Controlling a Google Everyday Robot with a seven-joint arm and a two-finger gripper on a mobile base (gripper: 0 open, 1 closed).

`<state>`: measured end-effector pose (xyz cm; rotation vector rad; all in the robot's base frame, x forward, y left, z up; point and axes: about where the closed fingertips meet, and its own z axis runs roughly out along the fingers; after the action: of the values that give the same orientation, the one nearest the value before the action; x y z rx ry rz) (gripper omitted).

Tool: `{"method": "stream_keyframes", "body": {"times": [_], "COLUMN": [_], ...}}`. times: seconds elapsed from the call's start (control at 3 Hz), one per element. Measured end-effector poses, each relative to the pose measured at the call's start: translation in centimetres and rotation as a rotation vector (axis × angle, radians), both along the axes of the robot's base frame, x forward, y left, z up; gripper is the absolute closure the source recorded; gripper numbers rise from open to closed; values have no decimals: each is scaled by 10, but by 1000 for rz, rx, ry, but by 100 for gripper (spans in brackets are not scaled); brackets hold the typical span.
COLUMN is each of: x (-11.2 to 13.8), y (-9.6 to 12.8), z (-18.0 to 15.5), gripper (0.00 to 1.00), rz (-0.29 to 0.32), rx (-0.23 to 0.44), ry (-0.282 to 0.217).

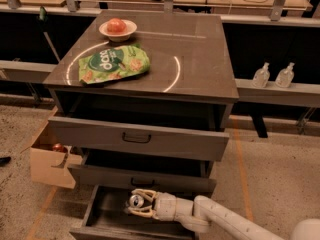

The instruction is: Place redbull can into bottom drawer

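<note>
The bottom drawer (107,219) of the grey cabinet is pulled out, showing a dark interior. My gripper (134,202) reaches into it from the right on a white arm. Its pale fingers (141,213) are closed around the redbull can (136,200), of which only the silver pull-tab top shows. The can stands upright inside the drawer, near its back. I cannot tell whether it rests on the drawer floor.
The two upper drawers (137,139) with black handles are also pulled out, overhanging the bottom one. On top are a green chip bag (114,62) and a bowl with an apple (117,29). A cardboard box (50,159) stands at the left. Two bottles (273,75) sit on a right shelf.
</note>
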<state>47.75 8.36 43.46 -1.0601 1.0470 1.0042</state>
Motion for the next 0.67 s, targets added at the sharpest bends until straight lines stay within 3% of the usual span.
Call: {"method": "stream_keyframes", "body": {"times": [0.67], "x": [5], "y": [18], "z": [-62], "gripper": [100], "rz": [4], "rx": [3], "ry": [6]}}
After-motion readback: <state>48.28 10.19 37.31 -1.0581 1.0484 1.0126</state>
